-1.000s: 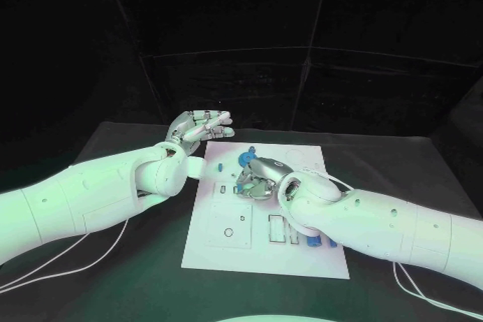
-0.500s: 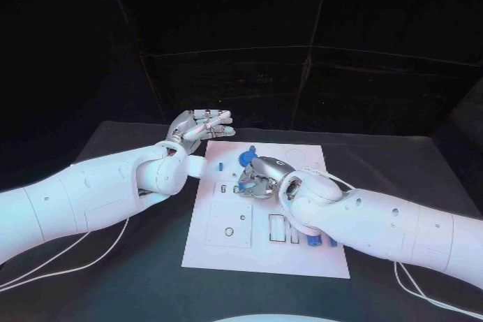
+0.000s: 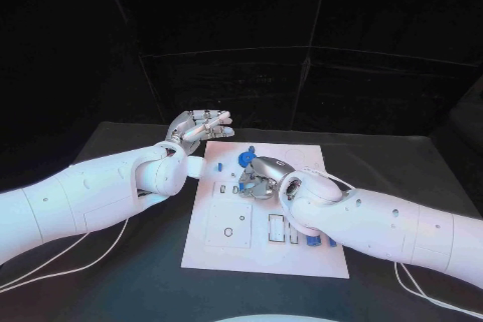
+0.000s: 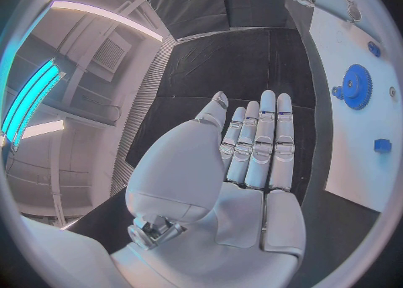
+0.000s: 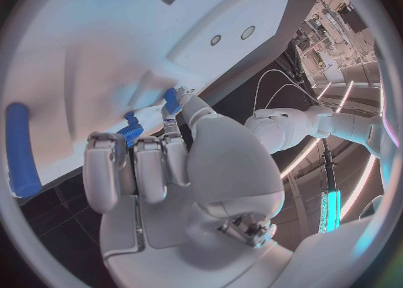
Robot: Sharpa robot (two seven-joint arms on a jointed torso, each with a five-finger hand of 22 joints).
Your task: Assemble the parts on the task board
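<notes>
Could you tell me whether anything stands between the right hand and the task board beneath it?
Nothing visible does. The right hand is down over the middle of the task board, its fingers curled around a small blue part above the board's white surface.

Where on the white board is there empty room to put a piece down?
The near strip of the task board, below the slots, looks bare, as does its far right corner. The middle is crowded: the right hand sits there by the blue gear.
</notes>
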